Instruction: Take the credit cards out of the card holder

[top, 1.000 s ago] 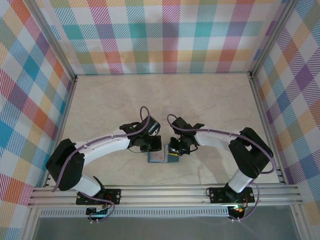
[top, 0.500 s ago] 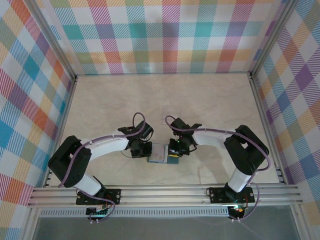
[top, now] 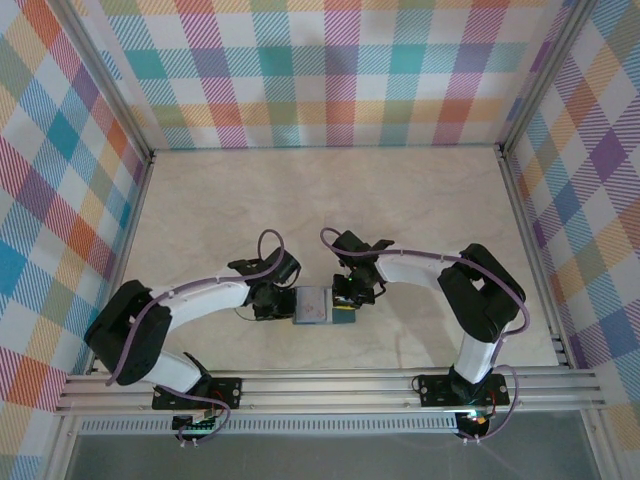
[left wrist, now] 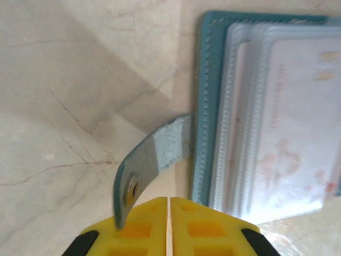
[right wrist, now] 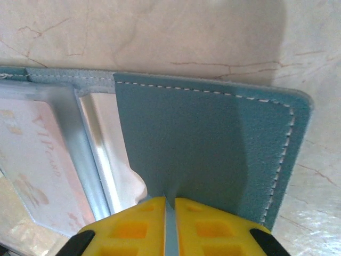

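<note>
While the open card holder (top: 315, 305) is lying on the tabletop (top: 420, 200), its cover is being pinched by the right fingers (right wrist: 133, 226) — the left fingers (left wrist: 141, 226) are being pressed shut, empty, beside the tab (left wrist: 154, 160). With the credit cards (left wrist: 287, 138) snug in sleeves, the holder risks being dragged along.

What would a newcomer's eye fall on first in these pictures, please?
The open teal card holder near the front middle of the table, ringed by loud plaid walls, draws the eye. The right gripper pinches its cover flap; the left gripper, shut, sits by the snap tab. A pale pink credit card lies inside the clear sleeves.
</note>
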`<state>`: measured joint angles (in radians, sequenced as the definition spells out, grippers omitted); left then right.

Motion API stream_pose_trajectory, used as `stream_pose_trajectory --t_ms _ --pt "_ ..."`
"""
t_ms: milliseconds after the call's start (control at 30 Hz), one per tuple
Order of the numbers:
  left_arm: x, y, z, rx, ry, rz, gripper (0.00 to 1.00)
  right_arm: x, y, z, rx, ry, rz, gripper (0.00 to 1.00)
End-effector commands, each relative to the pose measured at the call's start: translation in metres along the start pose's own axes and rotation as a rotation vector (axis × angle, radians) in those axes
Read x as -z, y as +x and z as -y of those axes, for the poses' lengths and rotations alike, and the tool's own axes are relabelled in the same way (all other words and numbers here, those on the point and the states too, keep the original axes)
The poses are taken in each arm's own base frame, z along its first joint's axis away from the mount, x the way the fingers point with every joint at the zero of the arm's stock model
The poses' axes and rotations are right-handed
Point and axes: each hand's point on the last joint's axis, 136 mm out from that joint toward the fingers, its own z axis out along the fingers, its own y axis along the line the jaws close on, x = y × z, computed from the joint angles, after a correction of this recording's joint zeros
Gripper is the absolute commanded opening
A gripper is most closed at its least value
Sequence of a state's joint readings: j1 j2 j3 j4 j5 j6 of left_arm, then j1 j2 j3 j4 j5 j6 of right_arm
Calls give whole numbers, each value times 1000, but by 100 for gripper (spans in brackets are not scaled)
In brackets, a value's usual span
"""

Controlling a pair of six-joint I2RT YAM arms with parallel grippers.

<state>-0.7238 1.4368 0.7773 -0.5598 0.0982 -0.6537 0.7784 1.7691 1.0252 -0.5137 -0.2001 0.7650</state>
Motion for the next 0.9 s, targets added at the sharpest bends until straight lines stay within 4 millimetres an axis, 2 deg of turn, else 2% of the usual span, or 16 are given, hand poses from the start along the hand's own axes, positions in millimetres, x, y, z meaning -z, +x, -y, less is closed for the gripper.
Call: stream_pose_trajectory --t_ms 0,100,233,400,667,867 --pt "30 -20 15 -21 36 81 13 7 1 15 7 63 16 19" --pt "35 -31 29 -29 78 100 21 12 1 4 1 -1 32 23" --pt "20 -37 37 -35 92 57 23 15 1 -7 -16 -67 43 28" --pt "2 -36 44 -64 114 2 29 13 1 -18 -13 -130 31 30" --pt "-17 -24 28 -82 49 -58 32 8 0 -27 4 -180 19 32" --pt "-25 -16 12 -102 -18 -95 31 2 0 -31 5 -203 -3 28"
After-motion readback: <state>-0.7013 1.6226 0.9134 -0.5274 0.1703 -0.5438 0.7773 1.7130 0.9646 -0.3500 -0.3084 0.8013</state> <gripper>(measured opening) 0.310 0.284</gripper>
